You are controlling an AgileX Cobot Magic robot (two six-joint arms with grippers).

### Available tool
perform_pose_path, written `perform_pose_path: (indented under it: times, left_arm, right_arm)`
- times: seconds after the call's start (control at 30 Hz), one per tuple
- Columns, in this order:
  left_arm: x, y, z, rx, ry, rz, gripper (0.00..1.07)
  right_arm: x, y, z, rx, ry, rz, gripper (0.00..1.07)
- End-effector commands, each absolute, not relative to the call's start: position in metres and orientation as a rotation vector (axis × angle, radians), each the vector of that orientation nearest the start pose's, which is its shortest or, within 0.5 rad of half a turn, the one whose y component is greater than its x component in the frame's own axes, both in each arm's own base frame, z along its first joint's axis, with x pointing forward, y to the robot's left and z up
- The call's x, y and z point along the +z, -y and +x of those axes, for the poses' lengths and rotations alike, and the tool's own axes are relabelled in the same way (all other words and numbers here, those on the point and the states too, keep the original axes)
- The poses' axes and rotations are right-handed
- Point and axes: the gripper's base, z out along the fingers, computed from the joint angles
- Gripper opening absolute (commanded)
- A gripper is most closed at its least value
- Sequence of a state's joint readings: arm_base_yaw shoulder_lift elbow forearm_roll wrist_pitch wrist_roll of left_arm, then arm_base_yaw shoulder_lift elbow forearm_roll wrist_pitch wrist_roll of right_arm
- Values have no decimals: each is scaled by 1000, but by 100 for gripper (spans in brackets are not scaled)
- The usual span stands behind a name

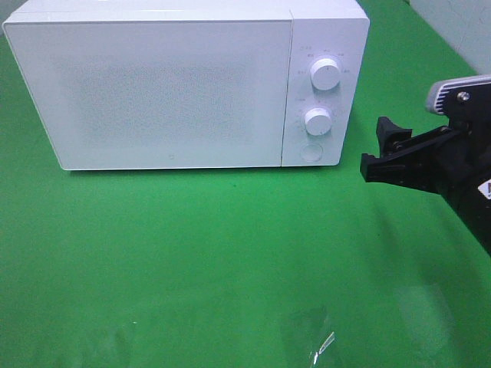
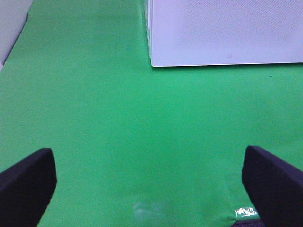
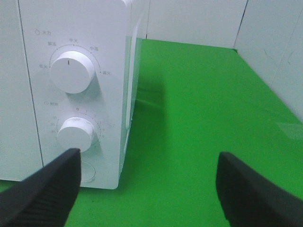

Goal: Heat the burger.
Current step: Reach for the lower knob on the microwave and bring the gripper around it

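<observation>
1. Black fingers (image 3: pixel 42 189) of the right gripper (image 1: pixel 374 147) stand wide apart with only air between them; nothing is held.
2. That gripper hovers level with the lower knob (image 1: pixel 317 121), off the right side of the microwave (image 1: pixel 169 84) and not touching it (the high view shows a clear gap between them).
3. Its tips point toward the control panel, where the upper knob (image 1: pixel 326 75) sits above the lower one and a round button (image 1: pixel 311 151) sits beneath both.
4. The left gripper (image 2: pixel 151 184) is spread as wide as it goes and grasps nothing. Its two dark fingers sit at the edges of its wrist view, over bare green cloth (image 1: pixel 192 253).
5. It hangs in front of the microwave's near left corner, well apart from it, and does not appear in the high view.
6. The microwave is white, stands at the back of the cloth, and its door is closed (the frosted front panel shows nothing behind it).
7. The burger appears in none of the three views, so where it is cannot be told.
8. A faint glossy, clear patch (image 1: pixel 314 341) lies on the cloth near the front edge; it is too faint to identify.
</observation>
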State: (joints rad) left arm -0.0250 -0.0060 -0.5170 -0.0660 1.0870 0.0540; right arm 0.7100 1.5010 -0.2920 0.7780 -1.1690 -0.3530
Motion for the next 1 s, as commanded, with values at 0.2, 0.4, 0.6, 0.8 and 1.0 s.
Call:
perform_pose_path:
  times: [0.2,0.4,0.6,0.8,1.0]
  left_arm:
    - [281,6,-12,-71,-2005,85,101]
    - [281,6,-12,-71,-2005,85,101]
    - [281,6,-12,-71,-2005,85,101]
    - [281,6,-12,-71,-2005,85,101]
    - [281,6,-12,-71,-2005,85,101]
  right_arm:
    - [178,-127,215,-37,-1589,-74,76]
    - [176,-136,225,-36,-1552,-61,76]
    - [169,-143,238,12,-1555,3,76]
    - [159,-147,252,27,-1563,28,76]
    - [153,-153,270,29,-1550,8,76]
